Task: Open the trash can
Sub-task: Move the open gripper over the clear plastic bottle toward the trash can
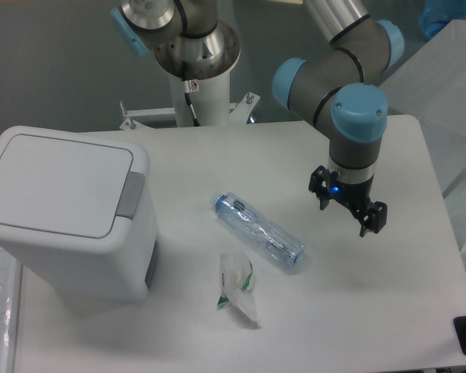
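Gripper (349,208) was seen with jaws spread and nothing held, well apart from the trash can (66,221). From the trash can, it hung far across the table, beyond the plastic bottle (258,231); the lid remained closed, its grey tab (130,194) turned toward the gripper.
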Controlling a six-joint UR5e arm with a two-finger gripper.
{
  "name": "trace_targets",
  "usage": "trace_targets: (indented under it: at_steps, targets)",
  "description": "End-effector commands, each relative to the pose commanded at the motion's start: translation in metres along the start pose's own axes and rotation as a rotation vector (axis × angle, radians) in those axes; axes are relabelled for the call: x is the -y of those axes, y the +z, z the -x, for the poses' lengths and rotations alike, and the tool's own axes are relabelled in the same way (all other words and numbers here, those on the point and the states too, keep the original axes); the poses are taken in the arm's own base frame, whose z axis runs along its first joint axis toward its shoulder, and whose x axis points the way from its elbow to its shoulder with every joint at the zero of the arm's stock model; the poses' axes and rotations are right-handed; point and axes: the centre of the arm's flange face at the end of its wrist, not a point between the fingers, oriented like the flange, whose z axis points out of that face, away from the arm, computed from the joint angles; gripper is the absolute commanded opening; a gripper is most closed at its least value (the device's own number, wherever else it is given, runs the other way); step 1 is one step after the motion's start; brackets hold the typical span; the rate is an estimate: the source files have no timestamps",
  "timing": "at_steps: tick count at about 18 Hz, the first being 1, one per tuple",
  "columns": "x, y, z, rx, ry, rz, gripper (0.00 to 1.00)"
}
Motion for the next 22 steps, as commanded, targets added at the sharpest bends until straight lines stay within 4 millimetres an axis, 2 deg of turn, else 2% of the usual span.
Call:
trace_targets:
  at_steps: [6,9,12,14,16,19,21,22]
  targets:
    - [0.004,0.002,-0.005,-0.005,-0.02,-0.003,1.0]
    - [0.023,0.007,-0.012,-0.013,-0.077,-0.015,1.0]
    - [0.032,0.015,-0.023,-0.033,-0.116,-0.056,1.0]
    - [0.037,0.015,-0.029,-0.04,-0.227,-0.12,1.0]
    - [0.045,0.002,-0.03,-0.04,-0.313,-0.166,1.0]
    - [0.061,-0.032,-0.036,-0.065,-0.504,-0.293,1.0]
    - [0.078,-0.063,-0.039,-0.094,-0.594,-0.401,1.0]
    - [0.101,-0.091,-0.05,-0.098,-0.594,-0.46,1.0]
